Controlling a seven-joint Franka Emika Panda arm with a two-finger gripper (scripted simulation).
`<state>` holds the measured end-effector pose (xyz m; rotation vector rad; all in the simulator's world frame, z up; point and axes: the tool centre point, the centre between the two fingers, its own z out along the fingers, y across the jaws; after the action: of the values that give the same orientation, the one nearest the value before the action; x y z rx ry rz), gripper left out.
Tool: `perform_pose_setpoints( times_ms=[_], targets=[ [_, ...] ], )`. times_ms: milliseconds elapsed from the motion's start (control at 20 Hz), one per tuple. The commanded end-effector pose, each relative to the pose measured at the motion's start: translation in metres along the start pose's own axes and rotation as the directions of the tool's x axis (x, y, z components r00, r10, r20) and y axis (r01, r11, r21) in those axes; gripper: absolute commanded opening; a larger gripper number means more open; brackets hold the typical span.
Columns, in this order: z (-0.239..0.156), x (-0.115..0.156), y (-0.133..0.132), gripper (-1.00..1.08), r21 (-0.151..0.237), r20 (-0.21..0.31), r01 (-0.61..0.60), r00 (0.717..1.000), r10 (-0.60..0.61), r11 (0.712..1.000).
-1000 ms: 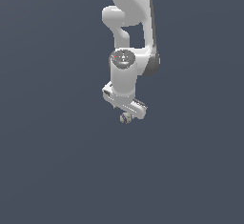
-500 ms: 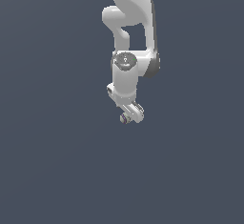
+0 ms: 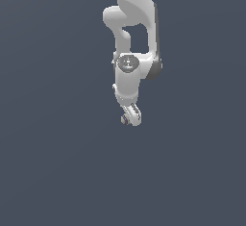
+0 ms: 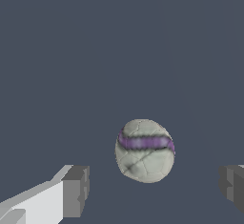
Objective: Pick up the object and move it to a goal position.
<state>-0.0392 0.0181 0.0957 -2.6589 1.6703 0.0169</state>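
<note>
- In the wrist view the fingers (image 4: pixel 76 192) stand wide apart, with the ball (image 4: pixel 145 150) in the gap between them and clear space on both sides; neither pad touches it, so nothing is gripped.
- The ball is off-white with cracked-looking seams and a purple wavy band across its upper part.
- In the exterior view the ball (image 3: pixel 126 119) shows only as a tiny pale speck with a dark mark, right at the fingers (image 3: pixel 131 117), just below the middle of the frame.
- Above them the white arm (image 3: pixel 135 37) drops from the top edge of the frame.
- All around lies a flat dark grey-blue surface (image 3: pixel 53 162).
</note>
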Motion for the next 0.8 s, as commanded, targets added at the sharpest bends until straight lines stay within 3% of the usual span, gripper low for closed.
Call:
perform_pose_setpoints(
  times_ms=[0,350,750],
  targets=[
    [0.0025,-0.0012,0.0011,1.0,0.002,-0.003,-0.059,0.998,0.059,0.998],
    [0.0073,-0.0035,0.0034,1.0,0.005,-0.007,-0.167,0.986,0.167,0.986],
    [0.0091,-0.0043,0.0043,1.0,0.006,-0.009,-0.21,0.978,0.21,0.978]
  ],
)
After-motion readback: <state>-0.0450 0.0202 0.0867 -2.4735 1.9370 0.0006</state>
